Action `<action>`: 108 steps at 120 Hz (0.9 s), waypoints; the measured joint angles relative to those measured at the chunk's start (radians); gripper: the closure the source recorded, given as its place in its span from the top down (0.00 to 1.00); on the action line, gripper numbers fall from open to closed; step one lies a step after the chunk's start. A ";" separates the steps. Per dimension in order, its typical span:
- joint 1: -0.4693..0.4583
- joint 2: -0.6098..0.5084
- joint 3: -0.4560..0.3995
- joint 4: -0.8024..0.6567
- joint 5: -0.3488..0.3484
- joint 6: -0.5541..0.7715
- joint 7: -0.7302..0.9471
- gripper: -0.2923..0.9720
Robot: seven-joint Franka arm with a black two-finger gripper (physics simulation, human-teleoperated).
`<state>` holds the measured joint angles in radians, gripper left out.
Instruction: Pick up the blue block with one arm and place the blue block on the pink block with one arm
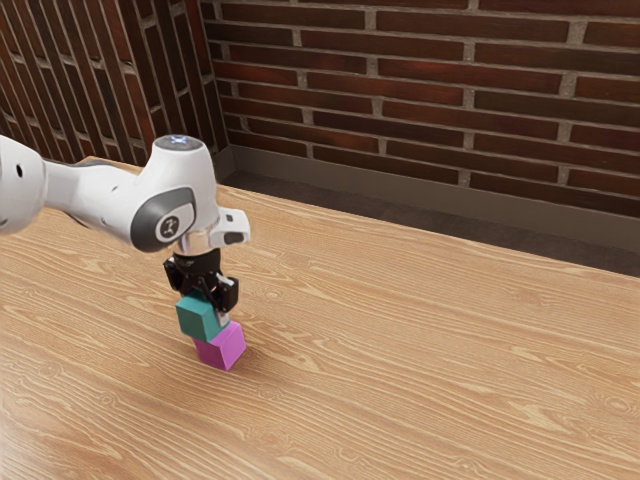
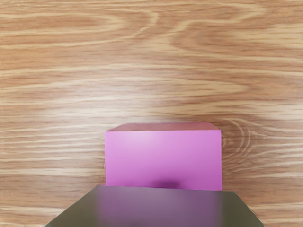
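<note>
Directly beneath the pincer [image 1: 206,299], clenched on the teal block [image 1: 198,318], sits the pink block [image 1: 223,348], offset slightly toward the exterior view's right.

My arm [image 1: 90,195] is dressed in smooth white shells, rounded like thick tubes that swell at each joint. The joint nearest the hand carries a dark grey disc [image 1: 172,222] on its side with a small white mark on it, and a flat cap [image 1: 178,141] on top with a pale blue spot at its centre. A little white box [image 1: 233,228] with a dark face juts from the last link. Below a short pale collar [image 1: 200,243] sits my gripper [image 1: 207,300], matte black and blocky, hard-edged against the soft curves above.
</note>
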<state>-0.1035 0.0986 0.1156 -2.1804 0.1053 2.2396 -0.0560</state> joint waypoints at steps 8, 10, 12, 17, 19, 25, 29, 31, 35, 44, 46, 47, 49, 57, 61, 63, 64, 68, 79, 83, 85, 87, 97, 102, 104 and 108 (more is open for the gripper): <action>0.004 0.008 0.005 0.004 -0.001 0.000 0.002 0.52; 0.003 0.010 0.005 0.007 -0.002 0.000 0.003 0.52; 0.001 0.012 0.005 0.010 -0.002 0.000 0.003 0.52; -0.004 0.017 0.006 0.017 -0.003 0.000 0.005 0.52; -0.005 0.020 0.006 0.021 -0.003 0.000 0.005 0.52; -0.008 0.027 0.006 0.032 -0.004 0.000 0.006 0.52; -0.009 0.029 0.005 0.036 -0.004 0.000 0.007 0.52; -0.009 0.030 0.005 0.037 -0.004 0.000 0.008 0.52; -0.010 0.031 0.006 0.039 -0.004 0.000 0.008 0.52; -0.009 0.034 0.005 0.041 -0.004 0.000 0.010 0.52; -0.009 0.034 0.005 0.042 -0.005 0.000 0.010 0.52; -0.009 0.035 0.005 0.042 -0.005 0.000 0.010 0.52; -0.009 0.036 0.005 0.043 -0.005 0.000 0.010 0.52; -0.010 0.040 0.005 0.049 -0.005 0.000 0.011 0.52; -0.010 0.040 0.005 0.051 -0.005 0.000 0.011 0.52; -0.010 0.041 0.005 0.052 -0.005 0.000 0.011 0.52; -0.010 0.041 0.005 0.052 -0.005 0.000 0.012 0.52; -0.010 0.044 0.005 0.052 -0.005 0.000 0.012 0.52; -0.009 0.053 0.005 0.053 -0.006 0.000 0.012 0.52; -0.009 0.054 0.005 0.053 -0.006 0.000 0.012 0.52; -0.009 0.055 0.005 0.053 -0.007 0.000 0.012 0.52; -0.009 0.056 0.005 0.053 -0.008 0.000 0.012 0.52; -0.010 0.058 0.005 0.053 -0.015 0.000 0.012 0.52; -0.010 0.058 0.005 0.053 -0.017 0.000 0.012 0.52; -0.010 0.058 0.005 0.053 -0.017 0.000 0.012 0.52; -0.010 0.058 0.005 0.053 -0.020 0.000 0.013 0.52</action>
<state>-0.1135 0.1565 0.1210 -2.1274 0.0854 2.2399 -0.0435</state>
